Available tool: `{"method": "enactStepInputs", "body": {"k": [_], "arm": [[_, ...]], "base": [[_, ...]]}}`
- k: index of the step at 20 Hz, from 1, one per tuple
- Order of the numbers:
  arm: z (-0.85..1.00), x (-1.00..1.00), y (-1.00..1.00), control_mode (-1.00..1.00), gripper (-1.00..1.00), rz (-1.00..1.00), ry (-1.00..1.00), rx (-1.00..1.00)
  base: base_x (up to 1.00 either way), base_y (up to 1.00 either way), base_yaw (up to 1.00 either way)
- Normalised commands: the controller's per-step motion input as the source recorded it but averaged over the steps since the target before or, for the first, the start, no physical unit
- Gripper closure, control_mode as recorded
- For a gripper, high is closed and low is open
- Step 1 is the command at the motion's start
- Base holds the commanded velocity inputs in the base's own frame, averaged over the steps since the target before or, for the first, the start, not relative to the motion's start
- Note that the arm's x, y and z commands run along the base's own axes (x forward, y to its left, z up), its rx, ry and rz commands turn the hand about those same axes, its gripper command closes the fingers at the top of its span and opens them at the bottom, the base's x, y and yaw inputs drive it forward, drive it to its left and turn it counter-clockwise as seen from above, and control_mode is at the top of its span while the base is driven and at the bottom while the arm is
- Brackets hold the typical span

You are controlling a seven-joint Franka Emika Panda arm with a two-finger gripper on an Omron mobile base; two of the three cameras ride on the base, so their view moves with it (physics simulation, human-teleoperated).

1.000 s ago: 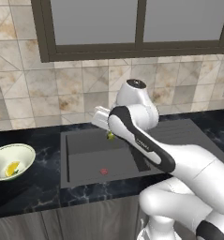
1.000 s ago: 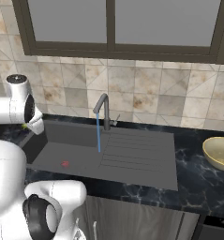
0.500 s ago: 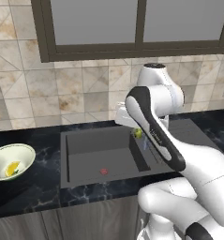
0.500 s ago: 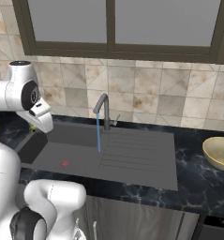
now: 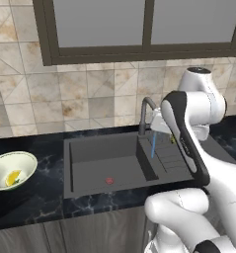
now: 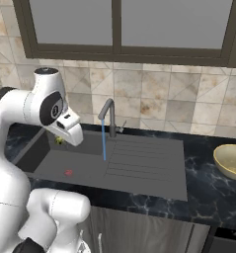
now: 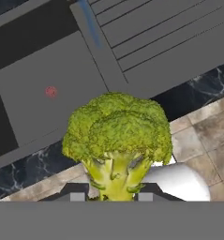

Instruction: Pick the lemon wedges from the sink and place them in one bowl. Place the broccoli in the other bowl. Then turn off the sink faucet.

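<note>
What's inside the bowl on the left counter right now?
The cream bowl holds yellow lemon wedges near its bottom. How many there are cannot be told, and its near wall hides part of the floor.

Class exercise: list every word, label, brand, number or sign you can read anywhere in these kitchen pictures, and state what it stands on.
None: no readable text, number or brand appears on the sink, the faucet, the bowl, the broccoli or the wall tiles.
The red spot on the sink floor is a plain mark, not a sign.
</note>
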Motion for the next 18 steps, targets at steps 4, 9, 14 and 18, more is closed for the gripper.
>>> {"method": "enactStepInputs", "body": {"k": [4,9,14,18], "arm": [[0.0,0.09,-0.62,-1.0,1.0,0.09,-0.24,0.04],[0.0,0.2,-0.66,-1.0,1.0,0.12,-0.37,0.07],[0.25,0.0,-0.76,-1.0,1.0,0.05,-0.12,0.02],[0.33,0.0,-0.7,-1.0,1.0,0.0,0.05,0.0]], "base": [[0.0,0.0,0.0],[0.0,0.0,0.0],[0.0,0.0,0.0],[0.0,0.0,0.0]]}}
